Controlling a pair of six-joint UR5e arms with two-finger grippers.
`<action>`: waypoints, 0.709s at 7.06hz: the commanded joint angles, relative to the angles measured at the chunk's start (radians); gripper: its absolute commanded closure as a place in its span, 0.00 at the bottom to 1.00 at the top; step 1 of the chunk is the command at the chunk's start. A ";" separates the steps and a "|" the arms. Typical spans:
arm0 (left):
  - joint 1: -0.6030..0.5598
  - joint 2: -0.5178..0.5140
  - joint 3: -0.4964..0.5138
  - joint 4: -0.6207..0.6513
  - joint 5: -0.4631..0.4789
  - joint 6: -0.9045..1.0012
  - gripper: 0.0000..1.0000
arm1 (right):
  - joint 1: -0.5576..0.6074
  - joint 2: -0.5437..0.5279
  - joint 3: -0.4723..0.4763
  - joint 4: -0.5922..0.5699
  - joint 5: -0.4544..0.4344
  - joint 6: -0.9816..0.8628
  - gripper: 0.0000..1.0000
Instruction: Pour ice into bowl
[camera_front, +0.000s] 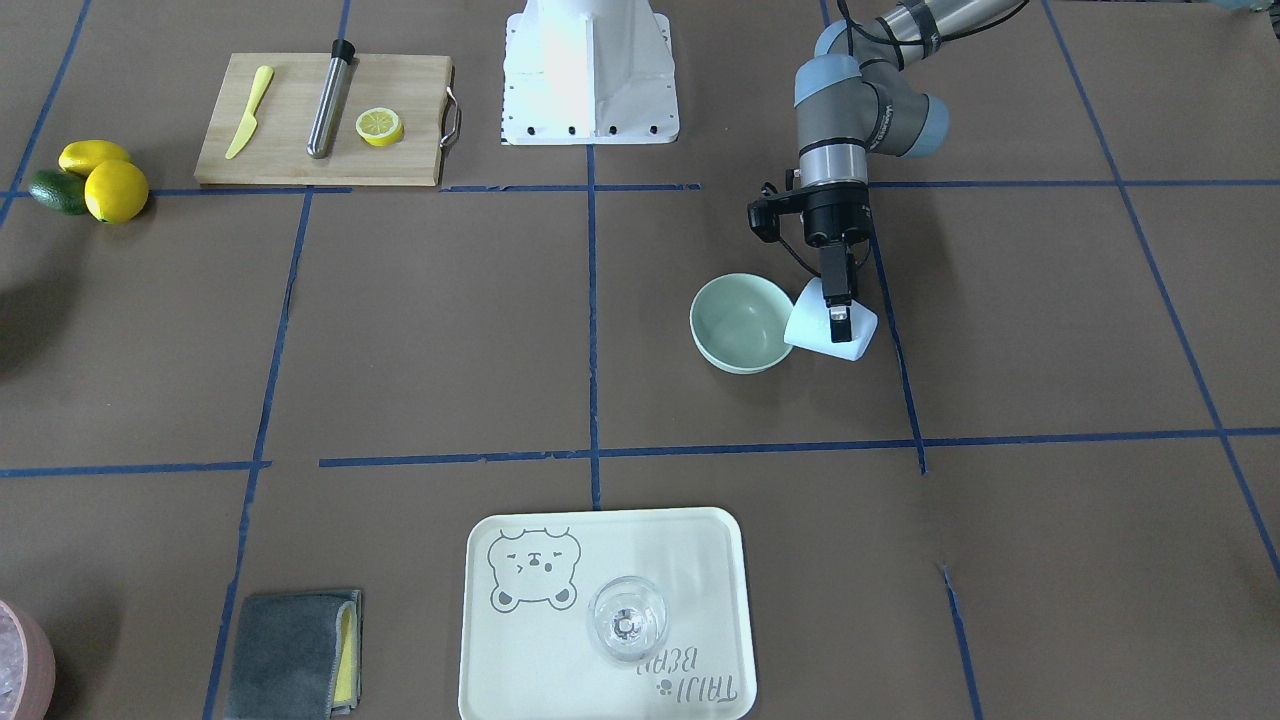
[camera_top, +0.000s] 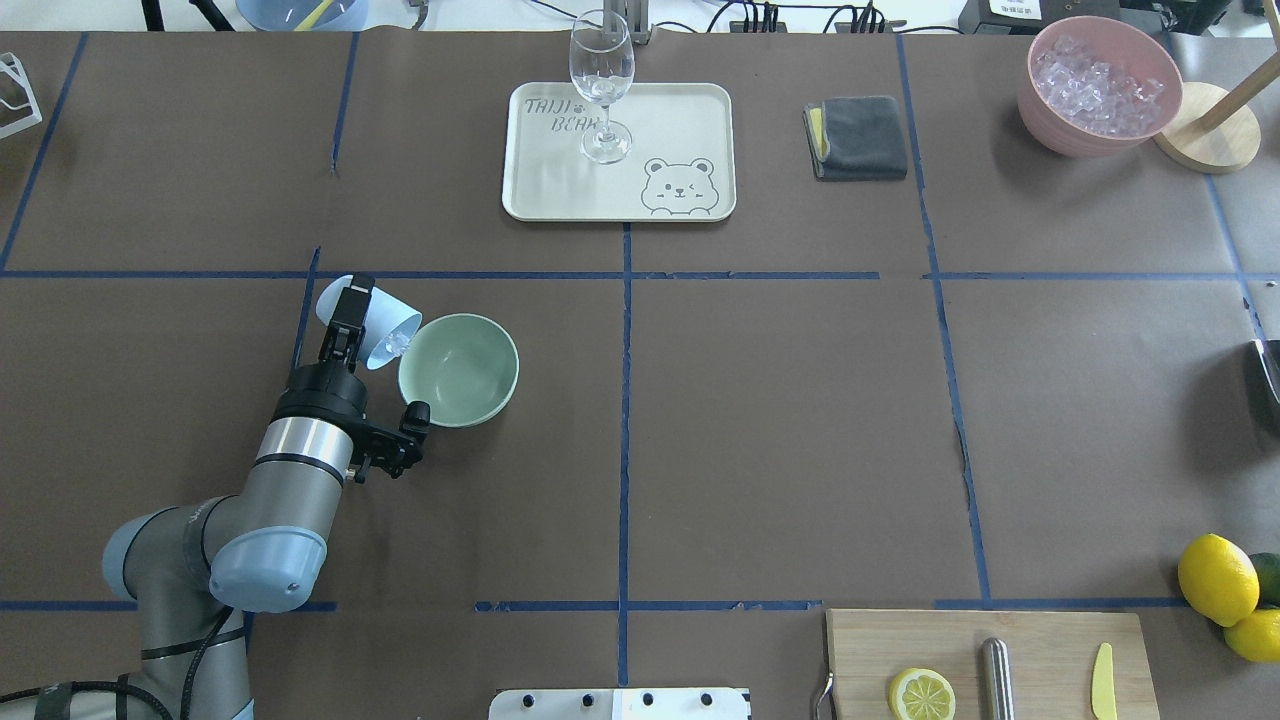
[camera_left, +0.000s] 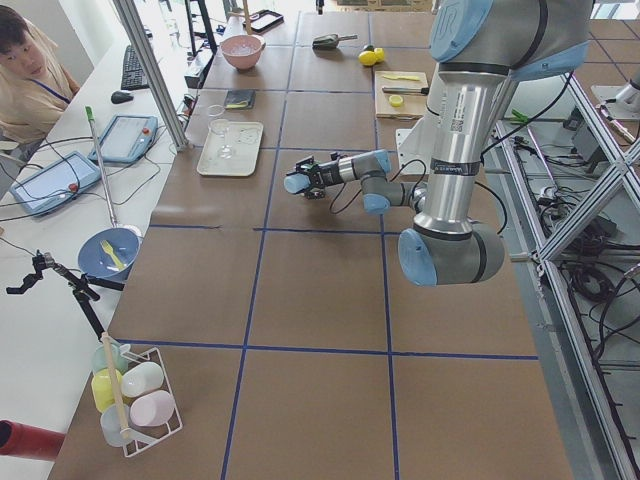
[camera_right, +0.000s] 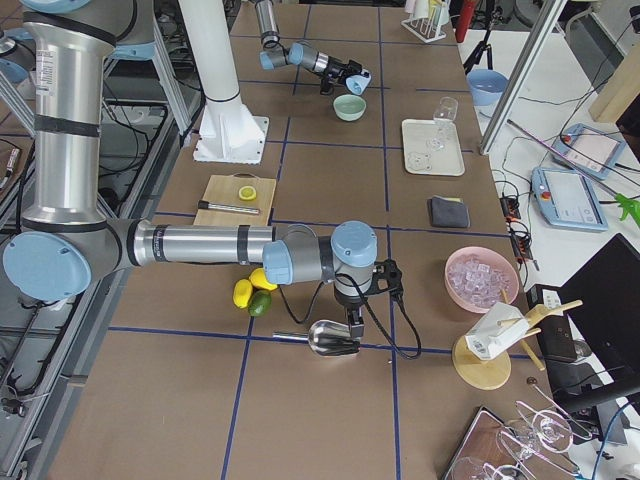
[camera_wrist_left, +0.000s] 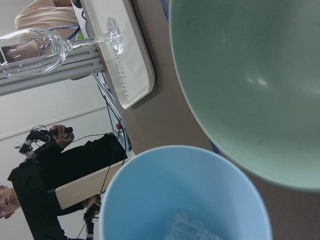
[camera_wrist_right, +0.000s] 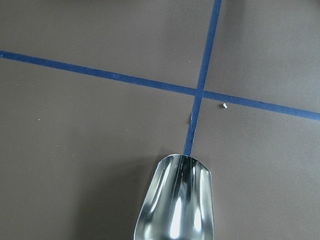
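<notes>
My left gripper (camera_top: 352, 318) is shut on the light blue cup (camera_top: 372, 322) and holds it tipped on its side, mouth toward the mint-green bowl (camera_top: 462, 372). The cup's rim is right at the bowl's left edge. Small clear ice cubes (camera_top: 398, 344) lie at the cup's mouth; they also show inside the cup in the left wrist view (camera_wrist_left: 181, 227). The bowl's inside (camera_front: 738, 322) shows no ice. My right gripper (camera_right: 354, 322) is far off at the table's right end, above a metal scoop (camera_wrist_right: 177, 200); I cannot tell whether it is open or shut.
A cream tray (camera_top: 690, 120) carries a wine glass (camera_top: 602, 85) at the far middle. A grey cloth (camera_top: 858, 137) and a pink container of ice (camera_top: 1098, 85) lie far right. A cutting board (camera_top: 1040, 640) with a lemon half, rod and knife is near right, next to lemons (camera_top: 1218, 580).
</notes>
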 joint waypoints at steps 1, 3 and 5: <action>0.010 -0.002 0.003 0.001 0.020 0.083 1.00 | 0.000 0.000 0.000 -0.001 0.000 0.000 0.00; 0.012 -0.002 0.002 -0.001 0.020 0.085 1.00 | 0.000 0.000 -0.001 -0.001 0.000 0.000 0.00; 0.012 -0.004 -0.002 -0.001 0.020 0.123 1.00 | 0.000 0.000 -0.001 -0.001 0.000 0.000 0.00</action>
